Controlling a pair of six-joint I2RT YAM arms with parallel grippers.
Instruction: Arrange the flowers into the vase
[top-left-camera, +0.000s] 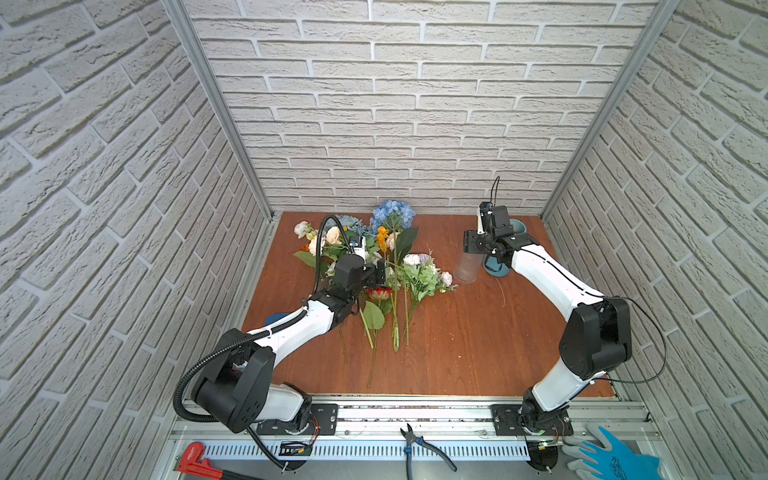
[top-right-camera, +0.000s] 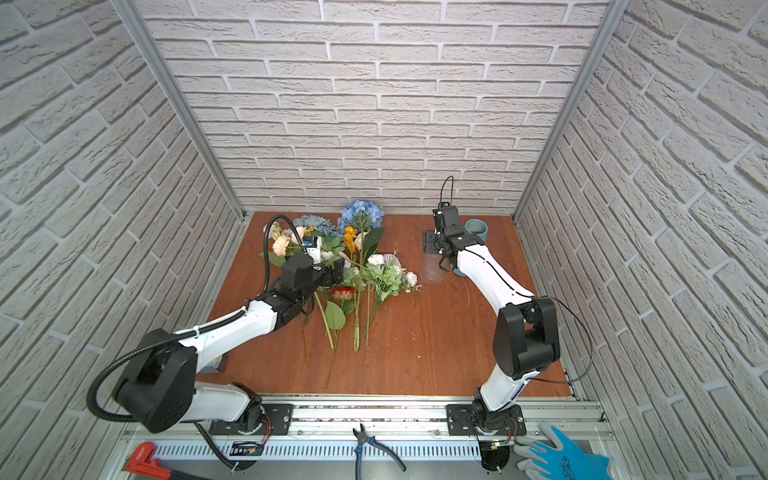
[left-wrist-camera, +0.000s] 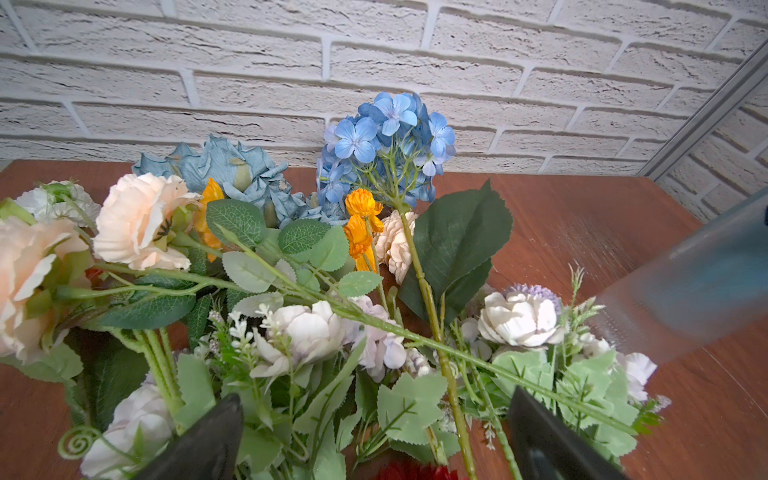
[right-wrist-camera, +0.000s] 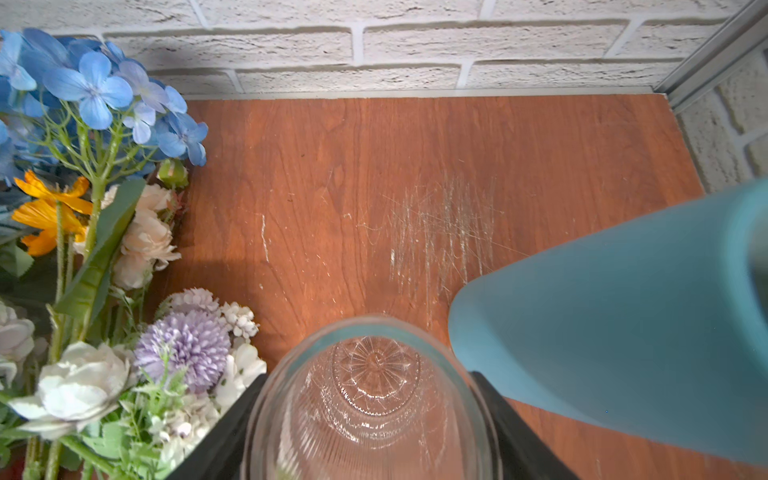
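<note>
our right gripper (right-wrist-camera: 369, 376) clasps the clear ribbed glass vase (top-left-camera: 467, 269) by both sides; it stands upright on the wooden table (top-left-camera: 457, 340), just beside a teal vase (right-wrist-camera: 623, 316). our left gripper (left-wrist-camera: 374, 432) hangs wide open over the flowers (top-left-camera: 395, 266), heaped left of both vases.

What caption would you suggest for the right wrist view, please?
Right gripper straddling a clear ribbed glass vase, between artificial mixed flowers and a matte teal vase.

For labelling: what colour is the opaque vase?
The opaque vase is matte teal, clearest in the right wrist view.
</note>
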